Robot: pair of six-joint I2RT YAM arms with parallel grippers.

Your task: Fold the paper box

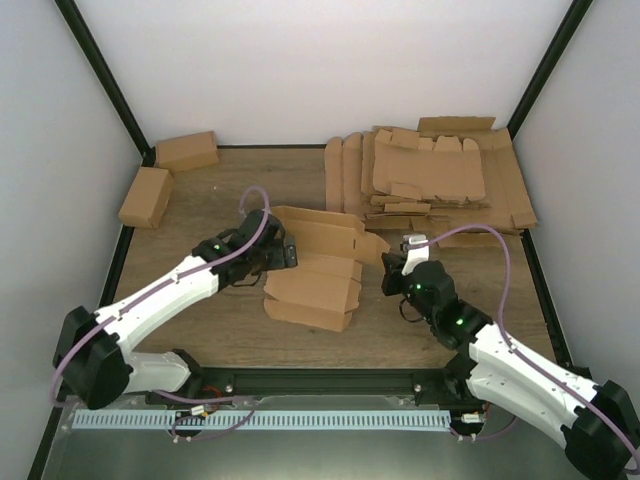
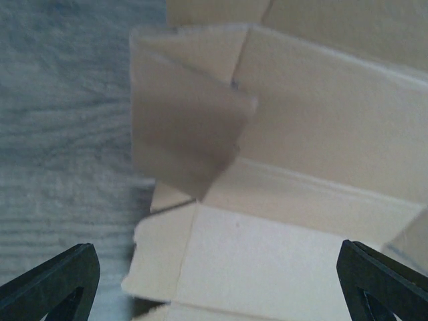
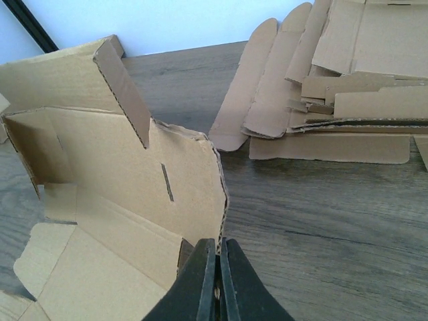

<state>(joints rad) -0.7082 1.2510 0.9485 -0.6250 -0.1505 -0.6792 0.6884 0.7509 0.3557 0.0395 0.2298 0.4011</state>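
The paper box is a half-folded brown cardboard blank in the middle of the table, its back and side panels raised. My right gripper is shut on the edge of its right side flap, which stands upright between the two fingers in the right wrist view. My left gripper is at the box's left end and is open, its fingertips spread wide either side of a box panel with a folded-up end flap beyond it.
A pile of flat cardboard blanks lies at the back right, also in the right wrist view. Two finished small boxes stand at the back left. Black frame posts run along the table's sides.
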